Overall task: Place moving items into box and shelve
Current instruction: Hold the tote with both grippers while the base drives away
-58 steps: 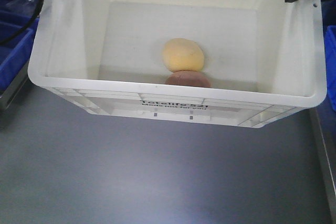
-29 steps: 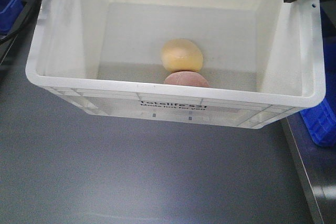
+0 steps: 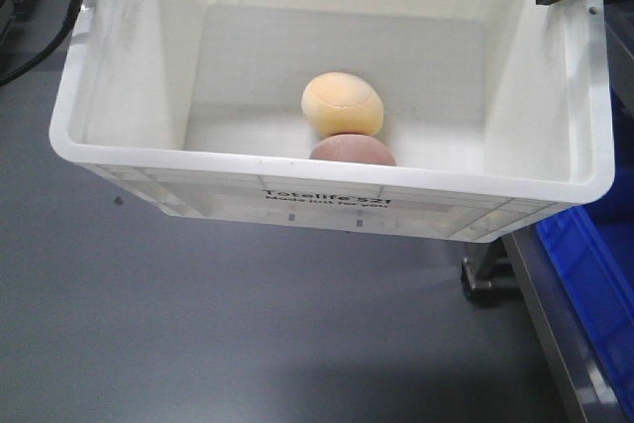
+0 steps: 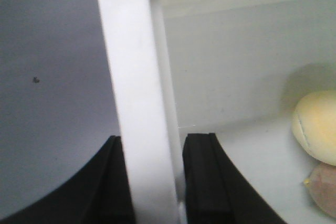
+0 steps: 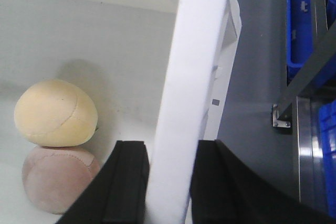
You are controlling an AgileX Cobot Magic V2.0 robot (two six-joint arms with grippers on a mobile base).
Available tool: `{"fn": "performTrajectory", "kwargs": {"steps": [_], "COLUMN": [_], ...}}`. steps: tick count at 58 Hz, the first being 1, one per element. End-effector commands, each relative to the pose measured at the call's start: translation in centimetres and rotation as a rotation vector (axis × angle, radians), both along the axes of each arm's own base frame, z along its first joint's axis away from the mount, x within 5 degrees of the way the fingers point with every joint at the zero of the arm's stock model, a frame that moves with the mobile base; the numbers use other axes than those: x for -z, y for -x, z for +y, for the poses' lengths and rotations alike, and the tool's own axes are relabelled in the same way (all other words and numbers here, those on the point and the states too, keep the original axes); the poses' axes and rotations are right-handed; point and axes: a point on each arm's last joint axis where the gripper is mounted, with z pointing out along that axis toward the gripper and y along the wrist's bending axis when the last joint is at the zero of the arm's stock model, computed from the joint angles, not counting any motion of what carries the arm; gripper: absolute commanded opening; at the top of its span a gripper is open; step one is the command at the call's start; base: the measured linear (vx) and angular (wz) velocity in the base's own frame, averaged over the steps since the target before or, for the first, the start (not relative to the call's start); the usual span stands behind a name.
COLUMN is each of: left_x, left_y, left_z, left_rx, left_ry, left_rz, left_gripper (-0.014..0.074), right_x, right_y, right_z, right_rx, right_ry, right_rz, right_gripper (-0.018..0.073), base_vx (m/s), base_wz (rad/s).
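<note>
The white Totelife crate (image 3: 317, 173) fills the upper half of the front view, its printed long wall facing the camera and its open top showing the whole interior. Both task items lie inside it, near the middle of the crate floor and close to the front wall. The pale yellow fruit (image 3: 342, 104) rests against the reddish-pink fruit (image 3: 353, 150), which sits at its 6 o'clock and is half hidden by the front rim.

The left pincer (image 4: 152, 182) is at the 10 o'clock corner of the front view. In its wrist view, its two black fingers (image 4: 202, 177) are clamped on the crate's left rim, one outside the wall and one inside. The right pincer (image 5: 170, 182) is at the 2 o'clock corner and pinches the right rim the same way. In its wrist view the yellow fruit sits at 9 o'clock, above the pink one.

Grey floor (image 3: 248, 334) spreads beneath the crate. At 4 o'clock in the front view a blue bin (image 3: 594, 284) sits beside a metal rack frame (image 3: 540, 294).
</note>
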Motion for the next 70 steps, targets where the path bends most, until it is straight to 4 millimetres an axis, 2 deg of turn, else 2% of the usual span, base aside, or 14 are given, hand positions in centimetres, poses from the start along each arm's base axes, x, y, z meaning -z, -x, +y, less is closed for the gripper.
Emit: {"fn": "performTrajectory", "kwargs": {"steps": [1, 70], "left_x": [-3.68, -3.69], "left_y": [1.11, 1.11], "left_z": [0.9, 0.9], "left_rx": [-0.015, -0.015], "left_ry": [0.014, 0.015], "left_rz": [-0.206, -0.208], "left_gripper": [0.0002, 0.0002], "right_x": [-3.67, -3.67], "right_y": [1.28, 1.28], "right_z": [0.13, 0.14], "right_rx": [0.0, 0.0], "right_ry": [-0.065, -0.065], "right_rz": [-0.196, -0.196], "right_gripper": [-0.0005, -0.0005], "base_vx": [0.66, 0.62], "base_wz": [-0.06, 0.04]}}
